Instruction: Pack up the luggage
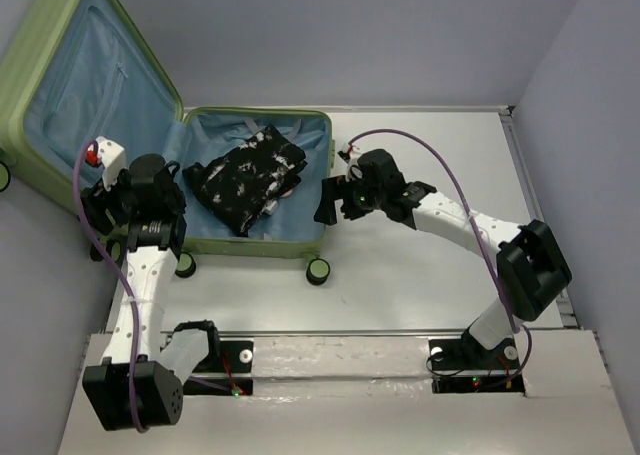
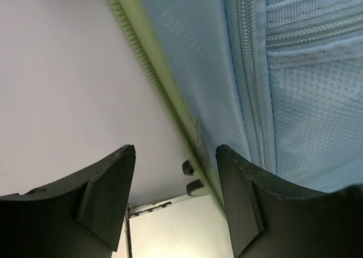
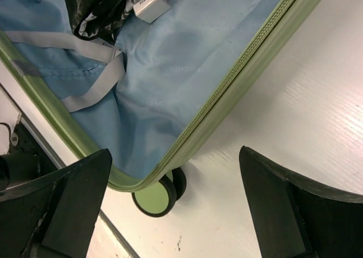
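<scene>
Luggage [image 1: 250, 247]: lies open on the left rear part of the worktop [image 1: 420, 275], base flat, lid [image 1: 90, 85] raised towards the left rear corner. A dark garment [image 1: 245, 180] with white pattern lies in the base on the light-blue lining.

Top view only: both halves at once, two wheels at the near edge, my arms on either side of the base.

Left wrist view only: the lid's green rim [image 2: 170, 99] with its zip teeth up close, and a lining zipper [image 2: 249, 71] on the blue fabric.

Right wrist view and top view: grey straps [image 3: 93, 82] across the base lining, a small white piece [image 3: 150, 5] at the garment's edge, and one green-hubbed wheel [image 3: 153, 198] under the base corner.

Left jaws: partly open, at the lid's near edge, the rim running down between them. I cannot tell whether either side touches it.

Right jaws: as wide as they go, beside the base's right side, over its rim and the bare worktop. They hold nothing and touch nothing.
</scene>
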You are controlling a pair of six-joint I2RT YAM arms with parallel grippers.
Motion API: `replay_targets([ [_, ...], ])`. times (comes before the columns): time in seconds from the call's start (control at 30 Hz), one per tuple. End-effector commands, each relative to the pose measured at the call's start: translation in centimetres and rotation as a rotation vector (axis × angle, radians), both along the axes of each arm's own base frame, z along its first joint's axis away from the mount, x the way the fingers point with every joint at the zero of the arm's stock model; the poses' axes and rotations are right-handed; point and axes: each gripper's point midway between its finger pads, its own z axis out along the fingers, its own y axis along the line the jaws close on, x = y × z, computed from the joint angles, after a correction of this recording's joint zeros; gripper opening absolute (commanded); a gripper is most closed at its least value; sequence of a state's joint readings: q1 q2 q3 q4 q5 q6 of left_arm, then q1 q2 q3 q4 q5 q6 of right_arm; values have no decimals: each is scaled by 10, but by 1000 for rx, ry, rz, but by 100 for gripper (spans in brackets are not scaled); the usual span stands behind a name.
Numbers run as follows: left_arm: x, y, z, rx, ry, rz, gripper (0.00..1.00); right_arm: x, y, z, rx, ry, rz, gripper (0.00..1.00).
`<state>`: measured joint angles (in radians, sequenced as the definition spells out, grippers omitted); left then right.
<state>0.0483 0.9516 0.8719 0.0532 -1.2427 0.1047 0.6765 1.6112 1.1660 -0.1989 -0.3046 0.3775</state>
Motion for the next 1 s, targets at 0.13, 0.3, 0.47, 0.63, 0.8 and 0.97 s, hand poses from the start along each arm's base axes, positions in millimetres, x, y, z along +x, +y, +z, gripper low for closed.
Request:
replay_targets([
  [0.13,13,19,22,-16,-134,67,58,24,14,-3,-4,-73,-13,100],
  [0.3,15,23,11,-26,-102,64,32,47,19,-11,-47,-55,-79,95],
  [0.47,33,13,19,-40,-105,-34,6,57,21,-29,-84,-27,-109,51],
  [0.63,53,-42,29,-18,-123,-200,6,55,21,-38,-68,3,-133,7],
  [0.8,51,-123,30,14,-85,-395,6,51,17,-35,-60,5,-154,7],
  [0.97,38,-209,22,-16,-107,-667,6,45,13,-34,-43,10,-162,7],
])
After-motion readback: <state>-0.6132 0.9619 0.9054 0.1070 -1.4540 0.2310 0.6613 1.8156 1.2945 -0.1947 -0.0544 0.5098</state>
